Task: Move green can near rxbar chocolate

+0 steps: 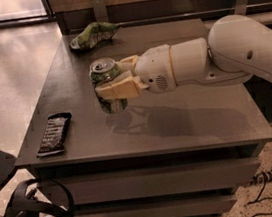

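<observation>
The light is dim and warm-tinted. The brightest patch is pale glare on the floor (7,58) beyond the worktop's (194,127) back left corner. The gripper (108,82), closed round the can (103,68) left of the worktop's middle, and the arm (239,50) throw a soft, dark shadow toward the front edge. The can's top glints faintly. Below the front edge lies deep shade.
</observation>
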